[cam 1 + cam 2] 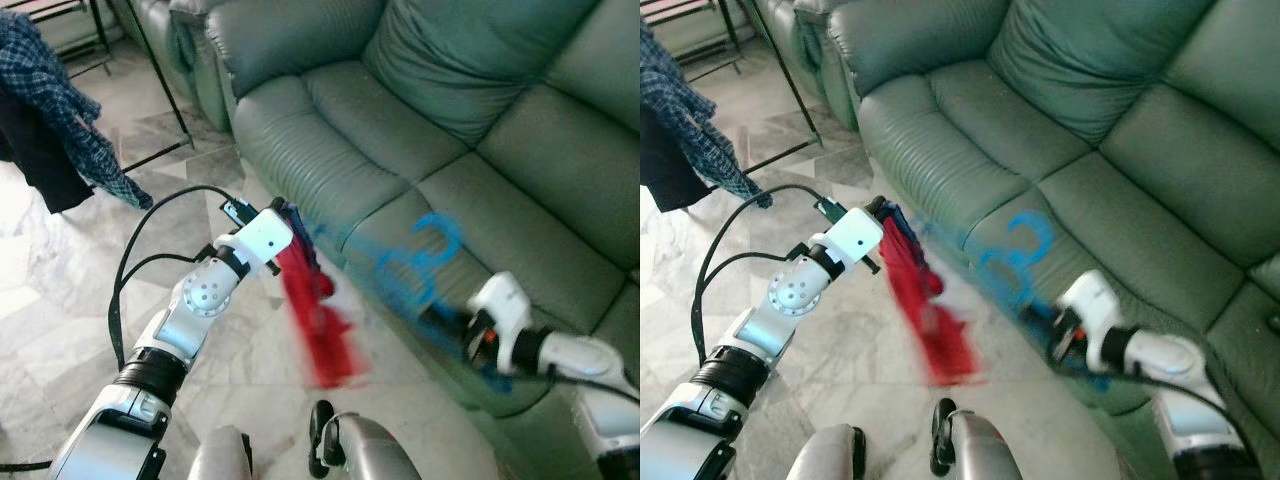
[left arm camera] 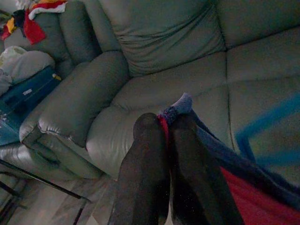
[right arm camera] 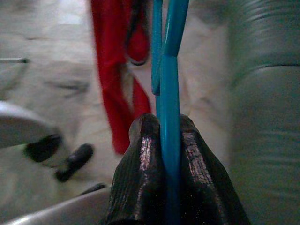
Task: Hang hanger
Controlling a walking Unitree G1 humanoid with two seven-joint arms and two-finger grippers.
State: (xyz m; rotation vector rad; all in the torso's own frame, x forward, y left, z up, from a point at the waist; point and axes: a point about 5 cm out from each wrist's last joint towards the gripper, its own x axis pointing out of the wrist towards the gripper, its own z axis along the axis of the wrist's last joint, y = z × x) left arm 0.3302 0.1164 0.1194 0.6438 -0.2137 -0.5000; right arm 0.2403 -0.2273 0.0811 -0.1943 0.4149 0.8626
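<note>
A blue plastic hanger (image 1: 420,262) is held in front of the green sofa, blurred by motion. My right gripper (image 3: 165,127) is shut on the hanger's (image 3: 168,70) lower bar, low on the right in the eye views. A red garment (image 1: 318,320) with a dark blue edge hangs down from my left gripper (image 2: 165,123), which is shut on its upper edge. The left gripper (image 1: 288,215) is held up left of the hanger, near the sofa's front edge. The garment (image 3: 115,75) hangs just beyond the hanger in the right wrist view.
The green leather sofa (image 1: 450,130) runs across the back and right. A black clothes rack leg (image 1: 165,85) stands at the upper left, with a blue plaid shirt (image 1: 60,100) hanging on it. Marble floor (image 1: 60,290) lies below. Clothes lie on the backrest of the neighbouring seat.
</note>
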